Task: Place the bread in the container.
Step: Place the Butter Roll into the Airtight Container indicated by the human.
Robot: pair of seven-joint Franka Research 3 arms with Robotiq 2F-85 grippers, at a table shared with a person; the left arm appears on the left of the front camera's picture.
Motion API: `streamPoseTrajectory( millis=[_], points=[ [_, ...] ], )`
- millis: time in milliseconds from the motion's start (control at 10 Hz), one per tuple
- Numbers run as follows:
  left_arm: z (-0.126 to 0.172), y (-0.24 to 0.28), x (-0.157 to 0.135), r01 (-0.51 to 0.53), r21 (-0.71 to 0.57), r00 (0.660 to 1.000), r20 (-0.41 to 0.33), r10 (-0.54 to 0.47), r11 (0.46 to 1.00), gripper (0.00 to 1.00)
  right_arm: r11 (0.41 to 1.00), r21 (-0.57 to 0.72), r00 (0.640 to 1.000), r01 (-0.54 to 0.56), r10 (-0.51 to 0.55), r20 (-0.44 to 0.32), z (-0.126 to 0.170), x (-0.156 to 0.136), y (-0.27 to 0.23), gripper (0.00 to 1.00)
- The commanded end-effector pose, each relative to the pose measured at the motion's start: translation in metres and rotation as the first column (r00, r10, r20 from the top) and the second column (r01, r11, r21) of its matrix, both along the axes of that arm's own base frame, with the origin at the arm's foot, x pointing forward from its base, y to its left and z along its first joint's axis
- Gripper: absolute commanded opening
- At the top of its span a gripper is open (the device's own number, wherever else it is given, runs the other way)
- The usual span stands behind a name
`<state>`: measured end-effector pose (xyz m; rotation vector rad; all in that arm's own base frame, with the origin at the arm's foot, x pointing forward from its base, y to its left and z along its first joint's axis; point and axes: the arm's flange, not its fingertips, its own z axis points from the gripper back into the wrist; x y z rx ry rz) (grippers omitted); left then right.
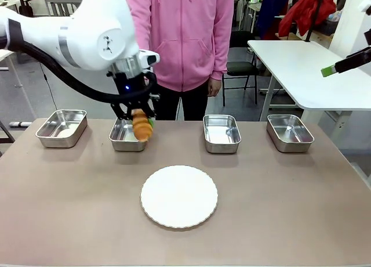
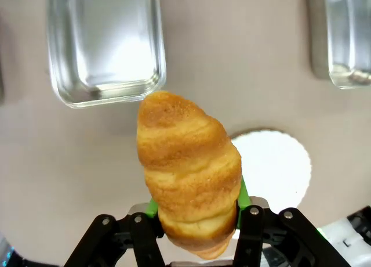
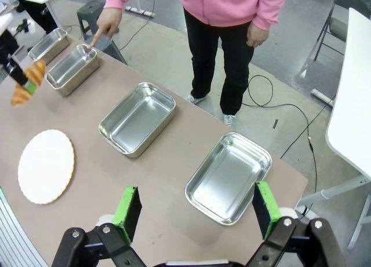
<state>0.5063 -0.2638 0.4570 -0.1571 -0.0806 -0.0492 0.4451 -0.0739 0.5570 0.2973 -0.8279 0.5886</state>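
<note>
My left gripper (image 1: pixel 141 123) is shut on the bread (image 1: pixel 141 126), a golden-brown croissant, and holds it in the air just above the second container from the left (image 1: pixel 123 138). In the left wrist view the croissant (image 2: pixel 188 168) sticks out from between the green pads, and a steel tray (image 2: pixel 104 43) lies beyond its tip. In the right wrist view the held croissant (image 3: pixel 28 86) hangs near that tray (image 3: pixel 72 69), and the person's finger (image 3: pixel 98 35) points at its far rim. My right gripper (image 3: pixel 197 212) is open and empty, raised at the far right (image 1: pixel 327 71).
Four steel trays stand in a row: far left (image 1: pixel 45 136), second from left, third (image 1: pixel 221 132) and far right (image 1: pixel 290 132). A round white plate (image 1: pixel 179 196) lies at the table's middle. A person in a pink top (image 1: pixel 182 35) stands at the far edge.
</note>
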Motion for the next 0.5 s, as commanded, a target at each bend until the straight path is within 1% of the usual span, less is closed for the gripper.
streamPoseTrajectory(
  millis=[0,100,200,400],
  points=[
    [-0.003,0.024,0.04,0.025,-0.006,1.0,-0.001,-0.025,1.0,0.48,1.0,0.016,1.0,-0.007,0.007,0.01,0.001,0.001,0.001,1.0],
    [-0.007,0.031,0.054,0.073,0.016,0.997,-0.004,-0.073,0.997,0.48,1.0,0.016,1.0,-0.007,0.007,0.01,0.001,0.001,0.001,1.0],
    [-0.014,0.04,0.069,0.103,0.009,0.994,-0.027,-0.103,0.995,0.48,1.0,0.016,1.0,-0.007,0.007,0.01,0.001,0.001,0.001,1.0],
    [-0.031,0.056,0.096,0.142,0.001,0.988,-0.058,-0.141,0.99,0.48,1.0,0.016,1.0,-0.007,0.007,0.01,0.001,0.001,0.001,1.0]
  ],
)
